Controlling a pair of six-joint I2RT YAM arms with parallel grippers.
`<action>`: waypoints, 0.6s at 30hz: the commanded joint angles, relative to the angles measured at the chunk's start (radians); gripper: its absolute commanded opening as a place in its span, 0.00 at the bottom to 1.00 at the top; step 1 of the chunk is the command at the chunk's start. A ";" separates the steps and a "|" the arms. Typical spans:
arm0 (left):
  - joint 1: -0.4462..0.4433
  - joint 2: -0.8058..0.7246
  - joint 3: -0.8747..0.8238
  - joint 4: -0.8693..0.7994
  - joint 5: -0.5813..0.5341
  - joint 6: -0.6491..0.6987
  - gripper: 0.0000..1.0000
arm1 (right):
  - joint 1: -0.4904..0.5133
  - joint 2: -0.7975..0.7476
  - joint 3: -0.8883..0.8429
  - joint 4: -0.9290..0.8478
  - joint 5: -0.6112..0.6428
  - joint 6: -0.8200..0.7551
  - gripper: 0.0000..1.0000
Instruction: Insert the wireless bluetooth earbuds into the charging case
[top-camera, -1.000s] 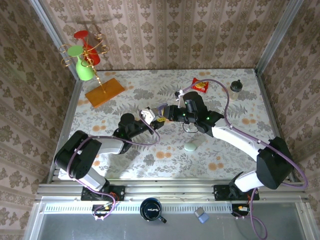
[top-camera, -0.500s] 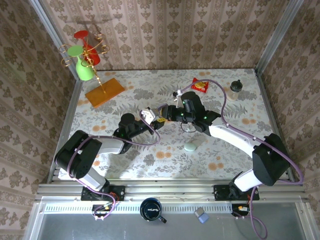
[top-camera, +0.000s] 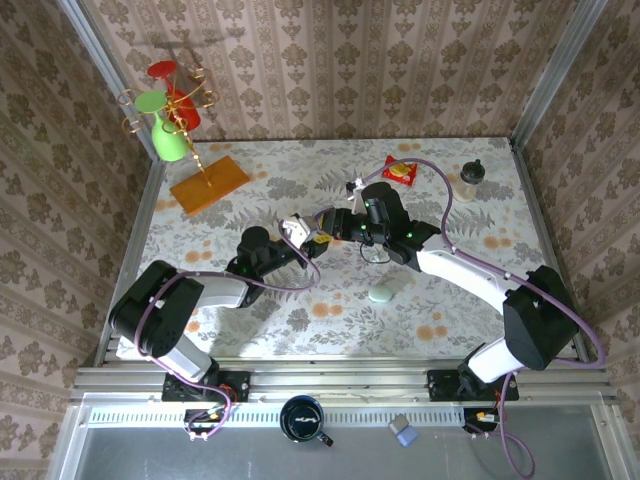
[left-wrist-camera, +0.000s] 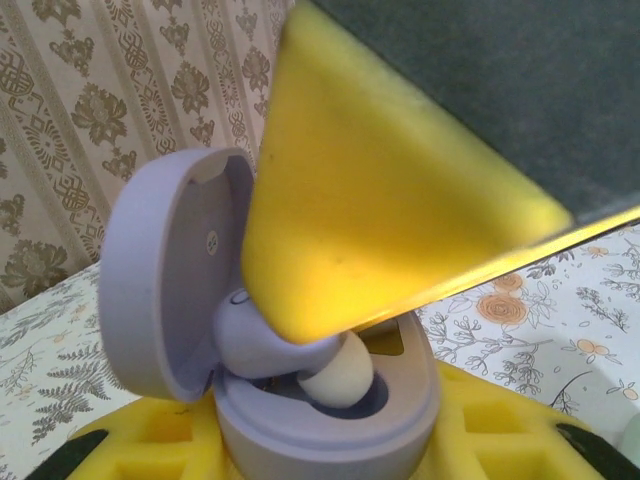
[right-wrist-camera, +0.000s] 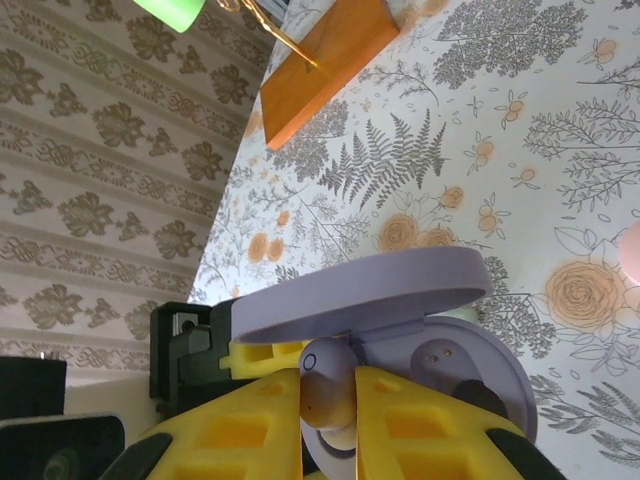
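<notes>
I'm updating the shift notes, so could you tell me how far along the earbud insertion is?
Done: the lavender charging case is open, clamped in the left gripper. In hand: the right gripper pinches an earbud, its cream tip in one well. Remaining: seat it, release; the neighbouring well looks empty.

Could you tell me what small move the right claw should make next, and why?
Probably ease the right claw slightly toward the charging case, seating the earbud in its socket before letting go: the bud, pinched in that claw, sits only partly inside the open case, which the left claw grips.
</notes>
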 joint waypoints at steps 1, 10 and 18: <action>-0.010 0.007 0.036 0.057 0.008 -0.013 0.23 | 0.002 0.032 -0.002 0.046 -0.023 0.050 0.19; -0.007 -0.023 0.022 0.051 -0.008 -0.014 0.23 | 0.002 0.014 -0.009 -0.008 0.014 0.012 0.22; 0.009 -0.028 0.019 0.066 -0.016 -0.045 0.23 | 0.002 -0.013 -0.014 -0.046 0.036 -0.015 0.23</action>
